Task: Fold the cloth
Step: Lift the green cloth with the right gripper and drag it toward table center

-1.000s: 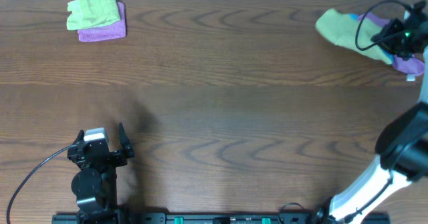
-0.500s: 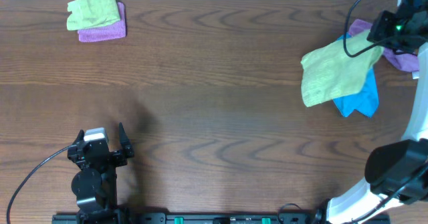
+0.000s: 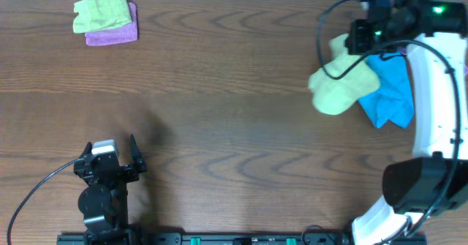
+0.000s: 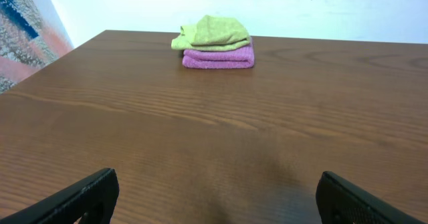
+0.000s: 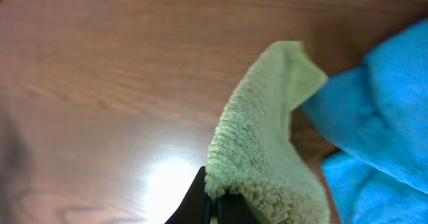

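The right arm (image 3: 431,91) arches over the bench's (image 3: 234,91) far right side, right pincer (image 5: 212,198) clamped on an edge of the lime-green cloth (image 3: 336,88), which hangs in the air; the left pincer (image 4: 217,204) rests wide open, near left.

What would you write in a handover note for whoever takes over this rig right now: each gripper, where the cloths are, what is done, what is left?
Left gripper: open, empty, at the near left.
Right gripper: shut on an edge of the cloth.
Cloth: hanging in the air from the right gripper.
Done: cloth gripped; no fold made yet.
Left: spread it flat on bare table, then fold it.
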`<action>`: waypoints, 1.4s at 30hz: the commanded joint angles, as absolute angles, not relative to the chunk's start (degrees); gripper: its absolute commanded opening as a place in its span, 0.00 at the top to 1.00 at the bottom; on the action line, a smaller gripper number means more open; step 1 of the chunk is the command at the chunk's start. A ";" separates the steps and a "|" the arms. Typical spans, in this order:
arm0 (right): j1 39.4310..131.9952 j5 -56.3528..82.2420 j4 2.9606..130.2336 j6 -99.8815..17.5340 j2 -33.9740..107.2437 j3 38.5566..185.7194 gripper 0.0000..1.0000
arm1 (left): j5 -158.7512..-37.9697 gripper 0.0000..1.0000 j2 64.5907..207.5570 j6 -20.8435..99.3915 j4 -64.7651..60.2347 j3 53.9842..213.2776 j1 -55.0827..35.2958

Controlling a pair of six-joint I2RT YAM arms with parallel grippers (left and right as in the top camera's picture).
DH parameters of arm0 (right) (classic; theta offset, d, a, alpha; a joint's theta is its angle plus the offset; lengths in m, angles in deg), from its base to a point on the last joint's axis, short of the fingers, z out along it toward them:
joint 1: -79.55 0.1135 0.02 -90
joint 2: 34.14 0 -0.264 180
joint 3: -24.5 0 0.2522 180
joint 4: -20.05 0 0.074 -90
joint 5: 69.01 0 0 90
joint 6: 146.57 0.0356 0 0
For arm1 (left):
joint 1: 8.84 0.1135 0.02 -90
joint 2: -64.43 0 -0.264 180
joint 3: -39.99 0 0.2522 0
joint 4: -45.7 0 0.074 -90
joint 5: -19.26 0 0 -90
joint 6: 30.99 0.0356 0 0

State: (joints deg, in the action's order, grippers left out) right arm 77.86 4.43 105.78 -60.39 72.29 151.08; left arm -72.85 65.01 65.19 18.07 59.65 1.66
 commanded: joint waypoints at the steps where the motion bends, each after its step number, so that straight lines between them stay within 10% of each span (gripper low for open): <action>1: 81.83 3.58 106.23 -62.03 70.66 151.69 0.98 | -72.04 0.04 64.66 64.99 17.46 58.14 2.05; 15: 103.41 3.58 107.87 -62.00 65.08 151.69 0.98 | -72.04 0.05 64.63 64.99 17.46 58.14 2.05; 42: 116.30 0.23 109.84 -66.40 65.21 151.67 0.98 | -72.04 0.05 64.66 64.99 17.46 58.14 2.05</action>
